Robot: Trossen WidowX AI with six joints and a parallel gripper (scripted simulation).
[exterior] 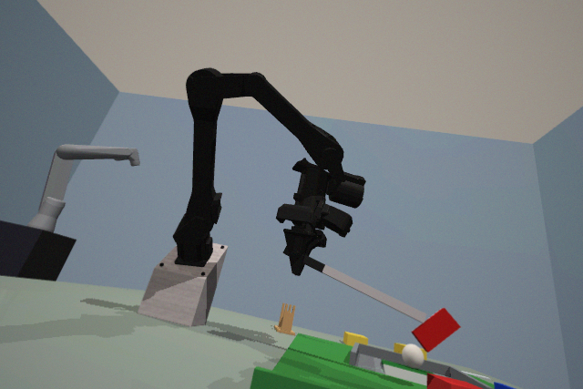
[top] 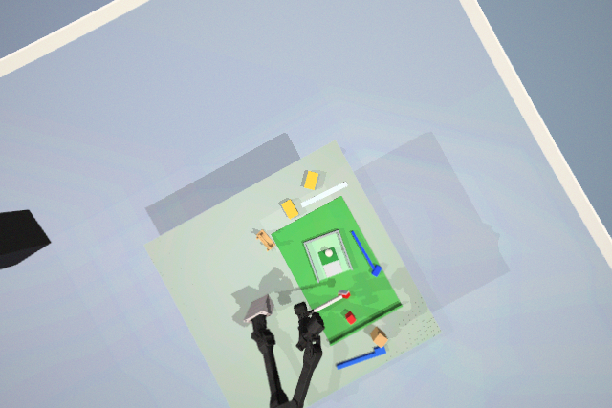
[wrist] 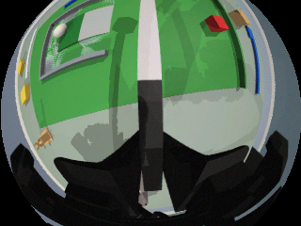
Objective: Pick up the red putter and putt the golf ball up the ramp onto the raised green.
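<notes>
The black pincer [exterior: 297,268] is squeezed shut on the dark handle end of the red putter [exterior: 376,297], and it hangs in the air above the pale green table [exterior: 94,342]. From the pincer the putter's grey stick slants down and away, and its red head [exterior: 435,329] floats at the far end, lifted off the ground. Just below that red head, and a bit closer to the pincer's side, sits the white golf ball [exterior: 412,353]. In the top view the golf ball [top: 328,252] rests on the raised green [top: 327,256], the little dark green square inside a grey frame, which lies out past the putter's head. The big green mat [top: 296,246] spreads under the putter and around the raised part. A small red block [top: 350,316] lies on the mat to one side of the putter's stick, out near its head end. Farther out on that side is a tan block [top: 380,336] touching a blue stick [top: 360,357]. Another blue stick [top: 364,252] lies beyond the raised green's side. Far past the mat's end are two yellow blocks [top: 311,180] and a white bar [top: 323,194]. A small tan rack [top: 266,239] stands by the mat's other side. Behind the pincer, the arm goes back to its grey base [exterior: 155,300].
</notes>
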